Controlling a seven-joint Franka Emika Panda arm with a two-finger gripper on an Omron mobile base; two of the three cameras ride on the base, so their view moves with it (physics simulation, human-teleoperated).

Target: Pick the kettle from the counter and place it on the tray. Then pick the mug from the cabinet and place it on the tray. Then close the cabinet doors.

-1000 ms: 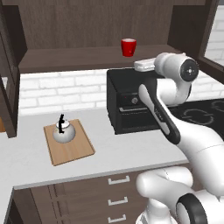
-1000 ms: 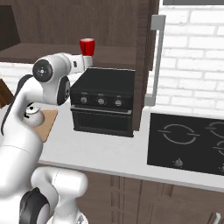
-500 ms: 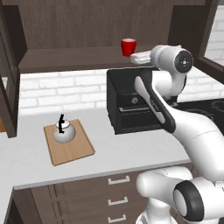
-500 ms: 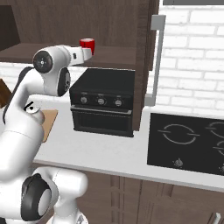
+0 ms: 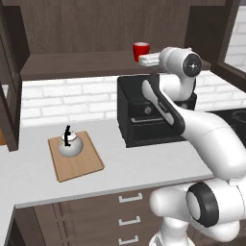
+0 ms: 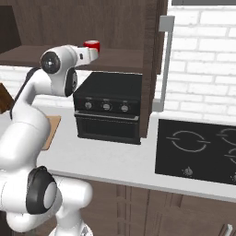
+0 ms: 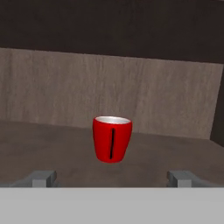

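I see the kettle (image 5: 70, 145), a small silver-white ball with a thin black upright handle, sitting on the tray (image 5: 77, 163), a flat light-brown board lying on the grey-white counter (image 5: 120, 166). The red mug (image 7: 112, 138) stands upright on the shelf of the dark wood cabinet (image 5: 81, 29), white inside, its handle turned edge-on toward my hand camera. A cabinet door (image 5: 10, 81) stands open at the left.

kettle (image 5: 70, 144) sits on the tray (image 5: 77, 164) on the bench (image 5: 29, 173), left of the oven (image 5: 144, 120); mug (image 7: 112, 138) stands on the cabinet shelf (image 5: 72, 65) above.
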